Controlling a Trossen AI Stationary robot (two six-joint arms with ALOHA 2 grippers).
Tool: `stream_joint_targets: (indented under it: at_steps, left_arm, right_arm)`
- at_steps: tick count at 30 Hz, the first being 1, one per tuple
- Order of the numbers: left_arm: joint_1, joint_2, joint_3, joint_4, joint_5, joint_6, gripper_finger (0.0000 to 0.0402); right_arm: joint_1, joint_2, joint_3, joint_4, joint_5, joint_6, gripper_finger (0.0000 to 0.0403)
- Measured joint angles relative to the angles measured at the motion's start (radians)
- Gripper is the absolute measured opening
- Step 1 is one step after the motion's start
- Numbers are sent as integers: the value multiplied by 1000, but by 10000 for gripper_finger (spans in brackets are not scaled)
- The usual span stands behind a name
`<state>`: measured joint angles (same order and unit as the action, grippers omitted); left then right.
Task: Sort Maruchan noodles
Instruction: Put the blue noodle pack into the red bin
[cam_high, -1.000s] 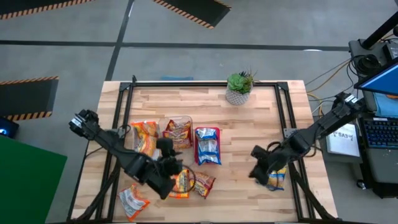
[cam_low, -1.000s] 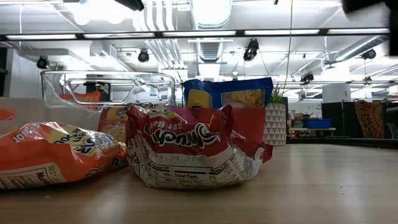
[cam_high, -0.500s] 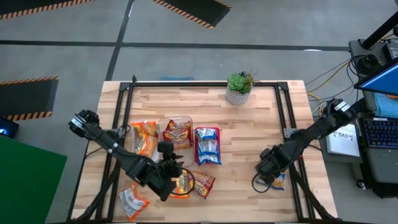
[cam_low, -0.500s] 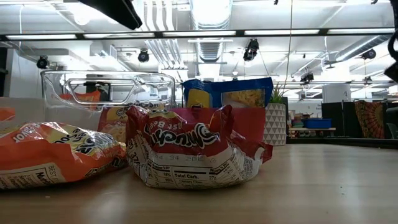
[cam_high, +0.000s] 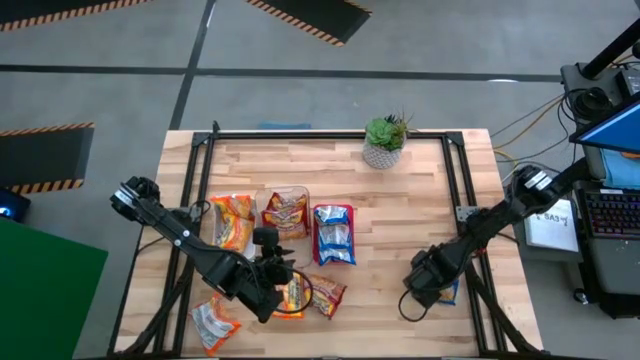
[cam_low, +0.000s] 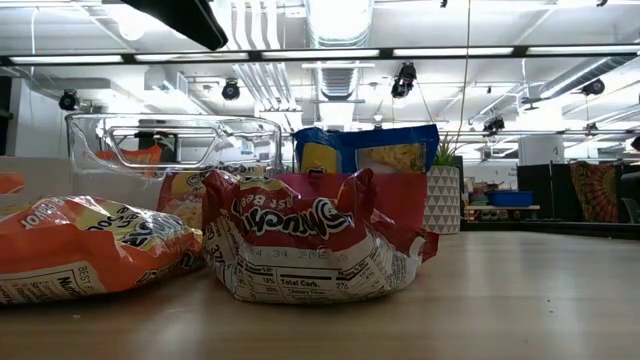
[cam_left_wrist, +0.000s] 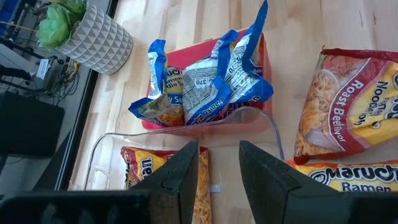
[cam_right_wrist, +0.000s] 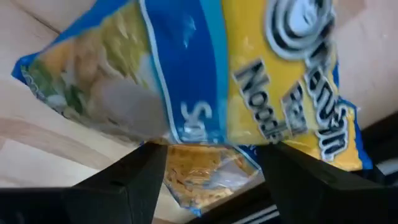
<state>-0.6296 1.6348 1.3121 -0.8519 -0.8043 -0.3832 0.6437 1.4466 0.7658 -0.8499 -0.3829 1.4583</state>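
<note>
Mostly hidden: blue packet (cam_high: 447, 291) beneath right gripper (cam_high: 420, 290), fingers (cam_right_wrist: 134, 180) spread; left gripper (cam_high: 272, 283) fingers (cam_left_wrist: 180, 177) parted, empty.

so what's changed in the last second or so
The right gripper has dropped lower over the blue noodle packet at the table's right front edge, now covering more of it; its open fingers straddle the packet. The left gripper barely shifted above the front packets. The red tray, clear tray and plant stayed put.
</note>
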Motion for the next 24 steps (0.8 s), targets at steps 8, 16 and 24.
stream_joint_targets:
  at_steps: [8,16,24]
  left_arm:
    - [0,0,0,8,-1,-6,100]
    - [0,0,-8,13,-46,-19,100]
    - [2,0,-25,44,-54,7,100]
  right_arm:
    - [0,-15,-2,4,52,2,135]
    - [0,-97,-3,5,64,-30,16]
    - [0,-284,-4,30,314,-86,9]
